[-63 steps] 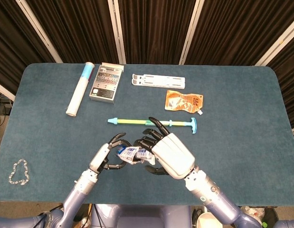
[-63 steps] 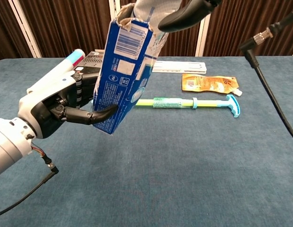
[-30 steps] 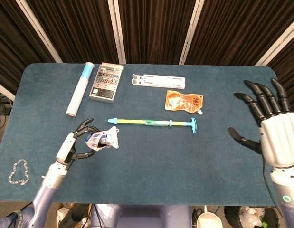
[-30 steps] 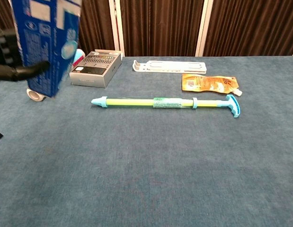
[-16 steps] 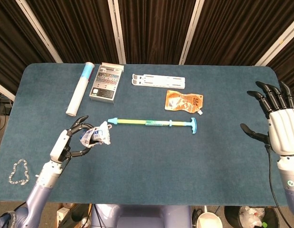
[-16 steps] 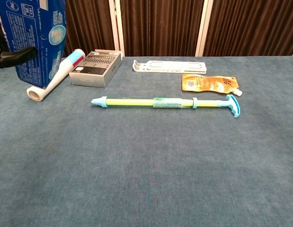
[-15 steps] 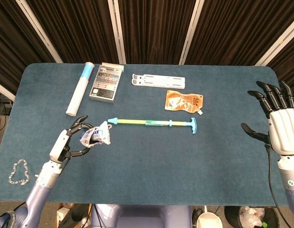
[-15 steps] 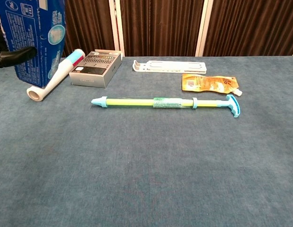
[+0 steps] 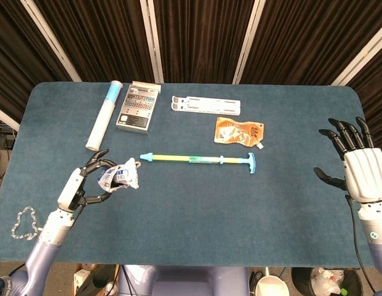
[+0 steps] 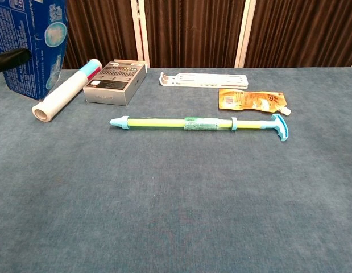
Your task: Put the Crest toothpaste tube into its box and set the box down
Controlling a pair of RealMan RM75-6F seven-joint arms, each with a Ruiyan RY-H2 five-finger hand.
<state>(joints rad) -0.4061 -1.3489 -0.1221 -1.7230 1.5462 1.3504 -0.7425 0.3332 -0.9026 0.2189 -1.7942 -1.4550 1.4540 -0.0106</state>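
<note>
My left hand (image 9: 79,187) holds the blue Crest toothpaste box (image 9: 118,176) upright above the table's left front part, its torn open flaps facing up. In the chest view the box (image 10: 31,45) hangs at the far left edge, off the cloth, with one dark finger (image 10: 11,59) of that hand across it. The tube itself does not show; whether it is inside the box I cannot tell. My right hand (image 9: 362,173) hovers at the table's right edge, fingers spread, holding nothing.
On the blue cloth lie a long yellow-and-teal stick (image 9: 197,160), an orange pouch (image 9: 240,131), a white flat rack (image 9: 206,105), a grey box (image 9: 138,113), a white roll (image 9: 104,123) and a clear bead chain (image 9: 24,222).
My left hand has carried the box further left and slightly away from me. My right hand has drawn back a little more to the right edge, still spread.
</note>
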